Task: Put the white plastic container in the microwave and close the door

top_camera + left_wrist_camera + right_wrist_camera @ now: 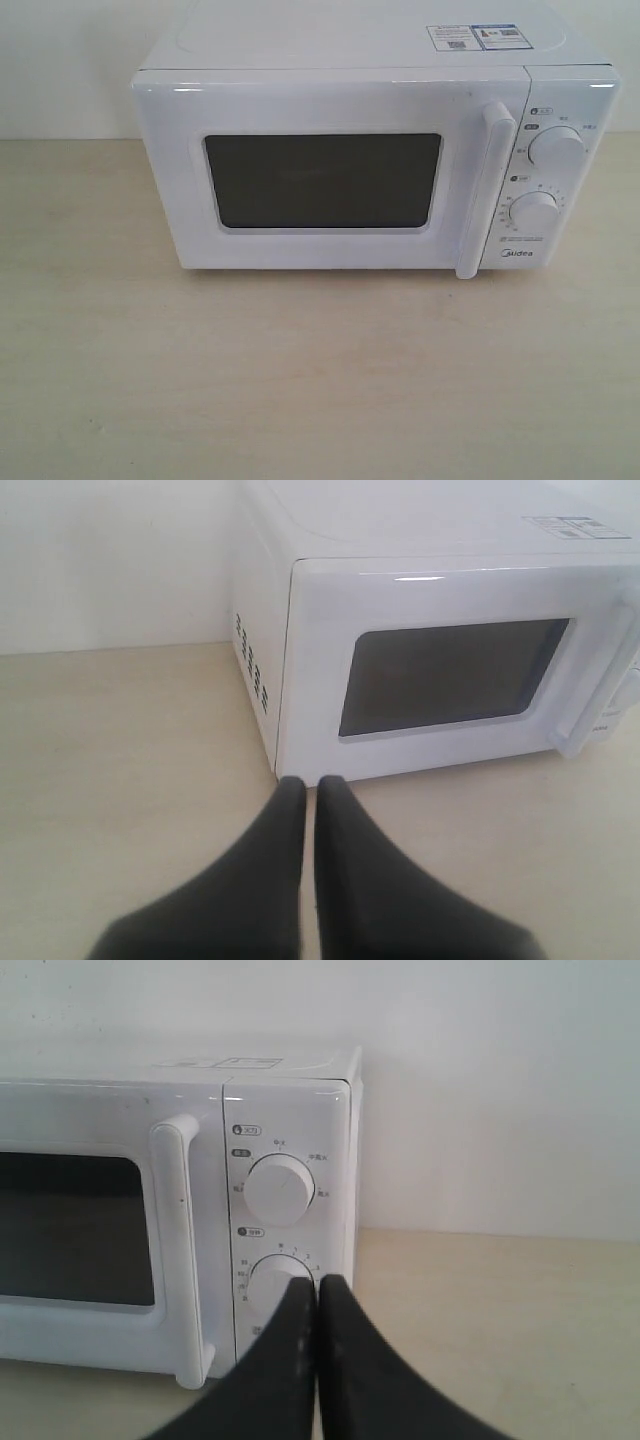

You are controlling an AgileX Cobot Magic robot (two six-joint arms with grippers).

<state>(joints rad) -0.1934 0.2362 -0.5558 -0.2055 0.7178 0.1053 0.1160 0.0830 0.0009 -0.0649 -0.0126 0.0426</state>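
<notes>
The white microwave stands at the back of the table, with its door shut and the vertical bar handle at the door's right. Nothing shows through the dark window. The white plastic container is out of view. Neither arm shows in the exterior view. My left gripper is shut and empty, off the microwave's front left corner above the table. My right gripper is shut and empty, in front of the lower knob by the microwave's right side.
A light wooden table spreads in front of the microwave, with a white wall behind it. Two round knobs sit on the control panel at the right. Vent slots mark the microwave's left side.
</notes>
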